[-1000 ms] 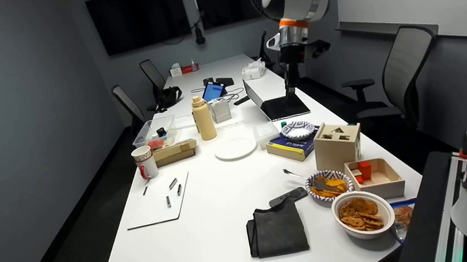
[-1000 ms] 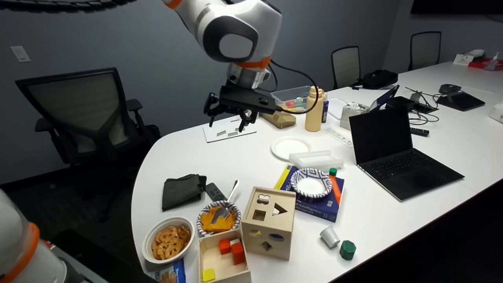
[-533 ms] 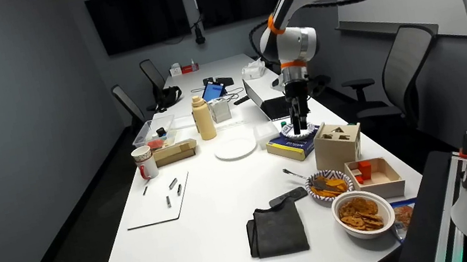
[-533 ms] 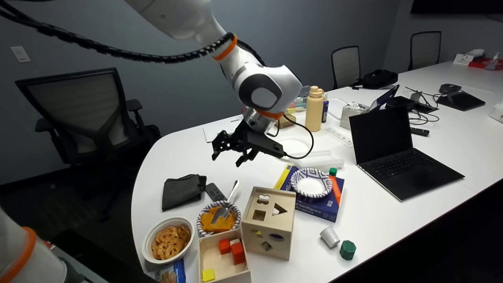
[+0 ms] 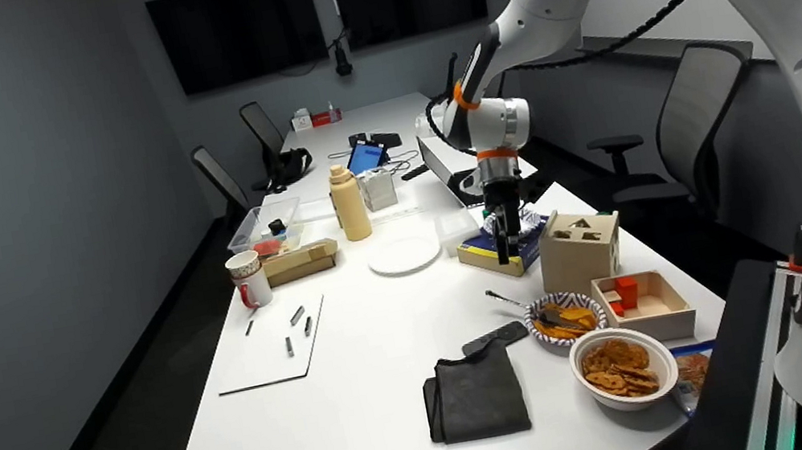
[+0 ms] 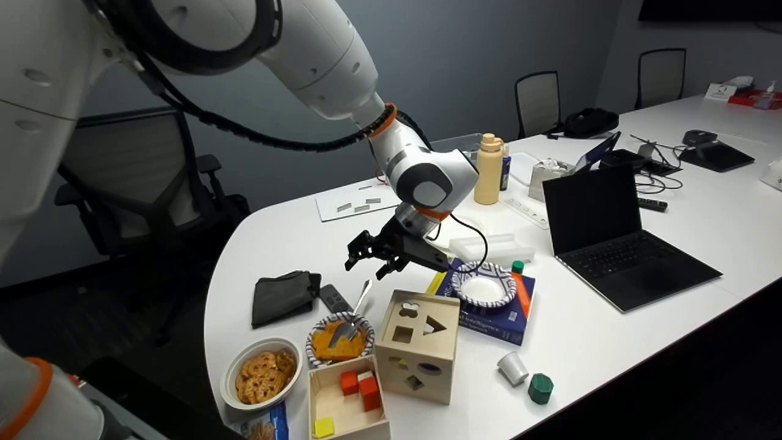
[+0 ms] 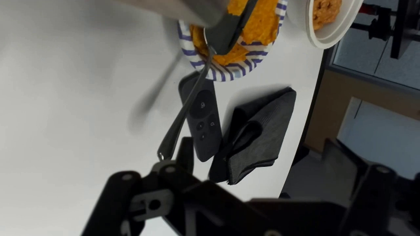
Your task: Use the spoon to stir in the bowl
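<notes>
Black gripper (image 6: 365, 272), jaws apart: I'm now lower, mid-frame, nearer the spoon (image 6: 349, 328); grasp likely next, stirring not begun.

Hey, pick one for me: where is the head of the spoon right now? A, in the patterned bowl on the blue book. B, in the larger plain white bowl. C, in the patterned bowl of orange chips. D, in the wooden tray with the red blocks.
C: in an exterior view, the spoon has its head over the orange chips inside the patterned bowl, its handle sticking out past the rim.
</notes>
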Robot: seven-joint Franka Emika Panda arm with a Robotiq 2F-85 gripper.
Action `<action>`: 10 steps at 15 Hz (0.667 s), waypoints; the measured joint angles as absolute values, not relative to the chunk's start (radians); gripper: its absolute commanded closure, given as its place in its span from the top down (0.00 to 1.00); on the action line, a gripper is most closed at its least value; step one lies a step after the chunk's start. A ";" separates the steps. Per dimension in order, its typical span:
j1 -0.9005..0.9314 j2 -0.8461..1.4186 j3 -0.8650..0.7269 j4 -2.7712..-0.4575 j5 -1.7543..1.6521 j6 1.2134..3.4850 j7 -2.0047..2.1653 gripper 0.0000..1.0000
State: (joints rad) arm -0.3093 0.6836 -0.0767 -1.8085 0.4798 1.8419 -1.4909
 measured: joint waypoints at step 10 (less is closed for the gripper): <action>-0.313 0.884 -0.016 -1.620 0.474 1.853 -1.445 1.00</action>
